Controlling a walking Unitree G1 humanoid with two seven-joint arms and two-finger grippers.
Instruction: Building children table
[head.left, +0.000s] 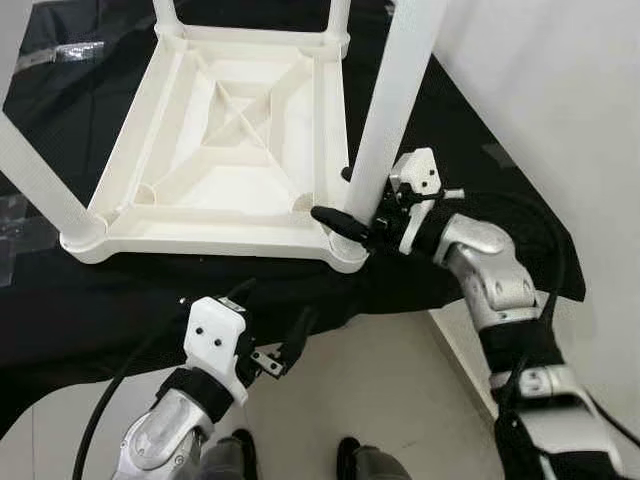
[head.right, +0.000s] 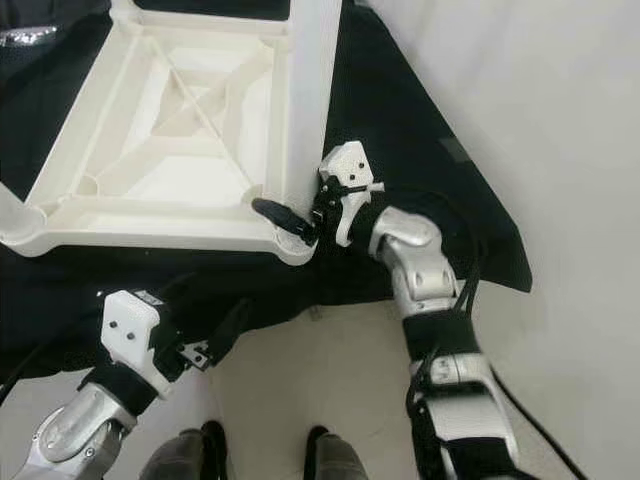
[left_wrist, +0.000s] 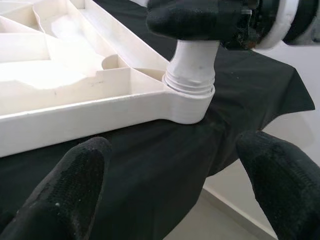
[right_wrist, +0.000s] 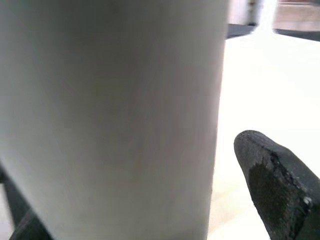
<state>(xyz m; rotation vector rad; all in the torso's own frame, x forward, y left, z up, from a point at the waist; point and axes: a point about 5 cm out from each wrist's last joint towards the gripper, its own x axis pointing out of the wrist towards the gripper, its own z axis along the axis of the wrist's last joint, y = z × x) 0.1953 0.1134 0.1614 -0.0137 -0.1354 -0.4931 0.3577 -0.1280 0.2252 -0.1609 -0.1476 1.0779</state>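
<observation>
Our left gripper (head.left: 290, 350) hangs low w/ jaws spread, holding nothing, just off the near edge of the black-draped bench (head.left: 90, 300), probably on standby. The white children's table top (head.left: 225, 150) lies upside down on the cloth so the leg sockets face up. Our right gripper (head.left: 352, 222) has jaws open round the near-right leg (head.left: 395, 110), just above its corner socket (left_wrist: 190, 102), likely to seat or twist it in; threads visible there.

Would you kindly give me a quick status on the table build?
Right gripper open around near leg at its base. Left gripper open, off the table. Table upside down on black cloth. Nothing obstructing.
</observation>
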